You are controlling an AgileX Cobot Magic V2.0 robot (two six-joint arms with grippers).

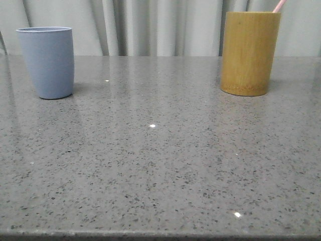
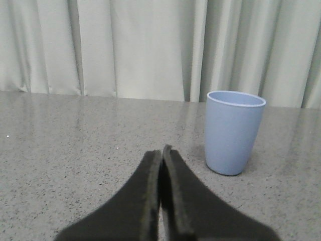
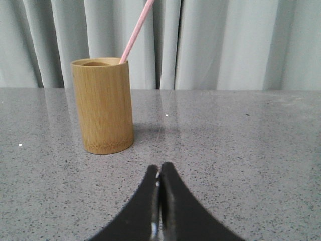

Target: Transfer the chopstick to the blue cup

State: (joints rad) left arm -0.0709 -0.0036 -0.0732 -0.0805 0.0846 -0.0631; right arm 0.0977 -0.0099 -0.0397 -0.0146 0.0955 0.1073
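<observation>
The desk (image 1: 160,165) is a grey speckled stone-look surface with a glossy finish; small bright light reflections show on it. Pale pleated curtains (image 1: 165,25) hang behind its far edge.

The bamboo holder (image 1: 250,52) is the reference landmark. It is a yellow-brown cylinder standing upright on the desk toward the far right in the front view. The chopstick (image 1: 279,5) stands inside the bamboo holder, leaning against its rim; its pale pink upper end rises above the rim at a slant. In the right wrist view the chopstick (image 3: 138,30) is seen emerging from the mouth of the bamboo holder (image 3: 103,105) and running out of frame above.

The blue cup (image 1: 48,61) stands upright on the desk, well apart from the bamboo holder, across the width of the desk on the robot's left and at a similar depth. It is a matte greyish-blue tapered tumbler without a handle. The open mouth faces up; the inside cannot be seen.

The left pincer (image 2: 161,153) is closed, its two dark fingers pressed together with nothing between them. It sits low over the desk, near the blue cup (image 2: 233,131) but not touching it.

The right pincer (image 3: 159,173) is also closed and holds nothing. It sits low over the desk, near the bamboo holder and apart from it.
</observation>
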